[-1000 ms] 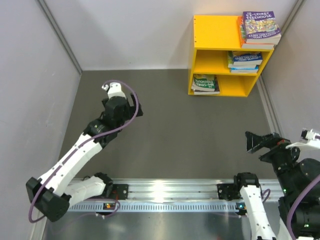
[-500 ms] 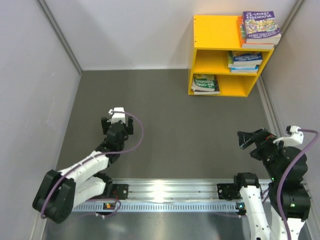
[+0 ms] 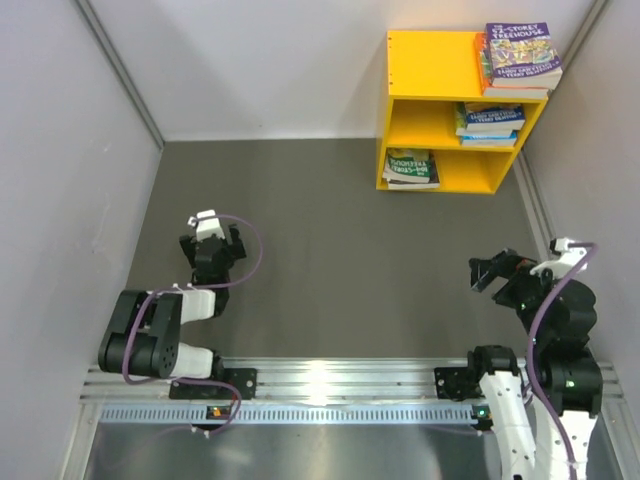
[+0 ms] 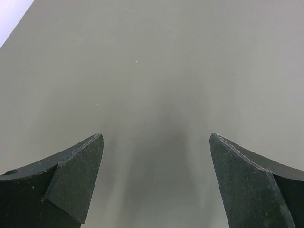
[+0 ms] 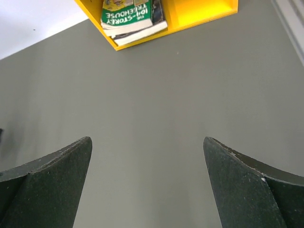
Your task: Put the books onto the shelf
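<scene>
Standing at one o'clock on the desk (image 3: pixel 340 250), shelf (image 3: pixel 435 65) holds books (image 3: pixel 410 168) — left end effector (image 4: pixel 156 142) and right end effector (image 5: pixel 147 142) both spread apart, empty.

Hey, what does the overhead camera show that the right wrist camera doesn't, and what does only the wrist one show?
Only the overhead view: the whole yellow shelf, the book stack on its top, the upper-compartment books, both arms and the left claw. Only the right wrist view: a close look at the right claw, spread wide with nothing between its fingers. Both: the green-covered books in the lower compartment and the grey table.
</scene>
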You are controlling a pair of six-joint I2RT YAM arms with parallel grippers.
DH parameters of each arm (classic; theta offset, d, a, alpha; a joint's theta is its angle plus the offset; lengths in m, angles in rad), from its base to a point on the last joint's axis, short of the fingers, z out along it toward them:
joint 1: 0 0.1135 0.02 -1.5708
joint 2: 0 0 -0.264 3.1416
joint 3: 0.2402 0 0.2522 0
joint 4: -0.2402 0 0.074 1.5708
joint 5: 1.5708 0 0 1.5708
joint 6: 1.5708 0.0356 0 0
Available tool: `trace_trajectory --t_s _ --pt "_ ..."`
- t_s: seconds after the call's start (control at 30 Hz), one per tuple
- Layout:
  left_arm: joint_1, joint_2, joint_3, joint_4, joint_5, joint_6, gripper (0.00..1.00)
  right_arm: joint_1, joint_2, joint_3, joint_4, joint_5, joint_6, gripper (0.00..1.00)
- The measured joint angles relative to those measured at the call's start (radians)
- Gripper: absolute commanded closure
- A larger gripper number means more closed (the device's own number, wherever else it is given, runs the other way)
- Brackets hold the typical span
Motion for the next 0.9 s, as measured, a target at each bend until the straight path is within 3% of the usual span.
trace_trajectory --t_s 0.17,0.2,0.27,0.33,0.37,0.67,0.8,0.9 --pt "0.098 0.031 0.003 0.068 0.139 -0.003 0.03 0.0 -0.017 -0.122 0.157 -0.031 -0.08 0.0" --pt "0.104 0.064 0.003 0.114 0.171 0.003 0.08 0.0 -0.017 -0.145 0.191 -0.041 -0.087 0.0" --pt "0.105 0.148 0.002 0.219 0.217 0.013 0.05 0.0 -0.014 -0.186 0.248 -0.053 -0.09 0.0" --pt "0.104 0.192 0.003 0.217 0.259 0.019 0.12 0.0 -0.002 -0.225 0.301 -0.063 -0.092 0.0" --pt "0.104 0.198 0.002 0.216 0.278 0.031 0.01 0.0 0.011 -0.253 0.344 -0.066 -0.097 0.0" --pt "0.104 0.199 0.003 0.261 0.341 0.053 0.01 0.0 0.168 -0.535 0.723 0.032 -0.211 0.0" --pt "0.104 0.199 0.003 0.262 0.344 0.055 0.01 0.0 0.315 -0.715 1.106 0.059 -0.254 0.0" --pt "0.105 0.199 0.003 0.262 0.344 0.055 0.01 0.0 0.558 -0.788 1.402 0.095 -0.281 0.0"
